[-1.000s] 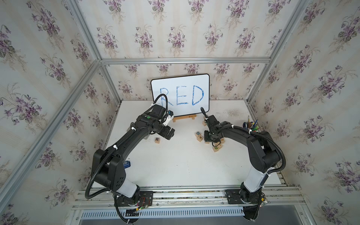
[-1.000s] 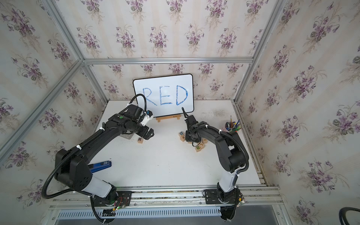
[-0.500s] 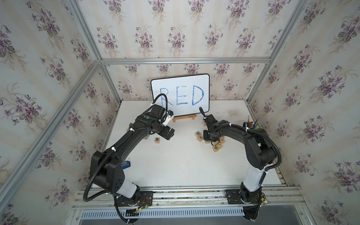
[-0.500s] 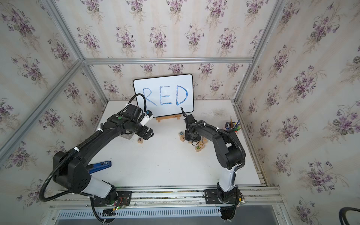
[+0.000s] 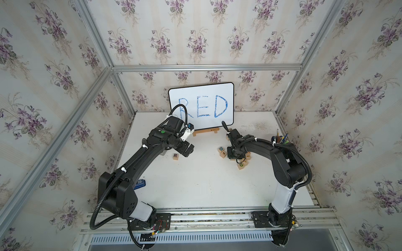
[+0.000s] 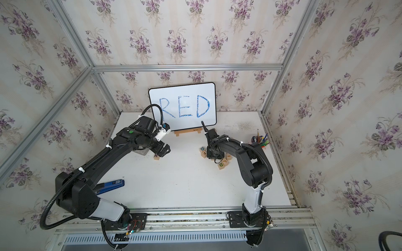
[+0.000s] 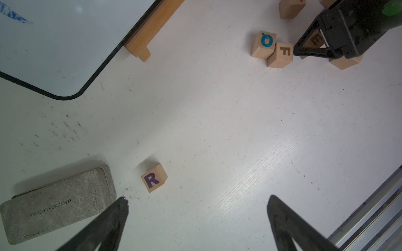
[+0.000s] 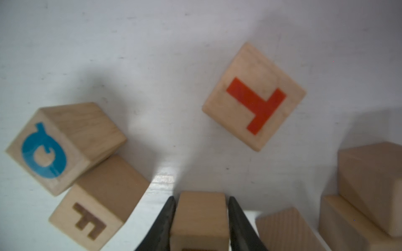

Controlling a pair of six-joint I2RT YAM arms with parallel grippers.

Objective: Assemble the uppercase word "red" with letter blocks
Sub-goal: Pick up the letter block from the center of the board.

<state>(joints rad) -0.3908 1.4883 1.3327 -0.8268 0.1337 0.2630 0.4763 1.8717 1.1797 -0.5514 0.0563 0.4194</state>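
Top views: left gripper (image 5: pixel 188 151) is hovering over the white table (image 5: pixel 206 191), fingers spread wide, gripping nothing. Small light-wood R cube (image 5: pixel 175 156), dark letter, is sitting on the table just beside those fingers. Right gripper (image 5: pixel 233 153) is hanging among a loose cluster of wooden cubes (image 5: pixel 247 155), well apart from the R cube, off to its right. Light-wood D cube (image 5: pixel 241 165), green letter, is lying at the cluster's near edge, toward the right arm's base. Dark cup (image 5: pixel 280 139) at the table's right edge is holding pens and pencils only, no cubes. White board (image 6: pixel 182 104) with blue RED is standing at the back.

Left wrist: left fingers (image 7: pixel 117 217) are gaping, empty. R cube is lying ahead of the tips, nearer one finger, beside a grey hard case (image 7: pixel 58 204). Far across, the right gripper is pinching a cube whose letter is reading as a brownish E.

Right wrist: right fingers (image 8: pixel 167 219) are pressing both sides of that light-wood E cube (image 8: pixel 201 213); lifted or not, cannot tell. Blue Q cube (image 8: pixel 54 147) and brown F cube (image 8: pixel 91 215) are touching each other to one side. Orange T cube (image 8: pixel 254 95) is lying apart ahead.

Judging: E is going on the R cube's right, so the carry will be heading toward the robot's left. Right arm is already on it; left arm is nearer R.
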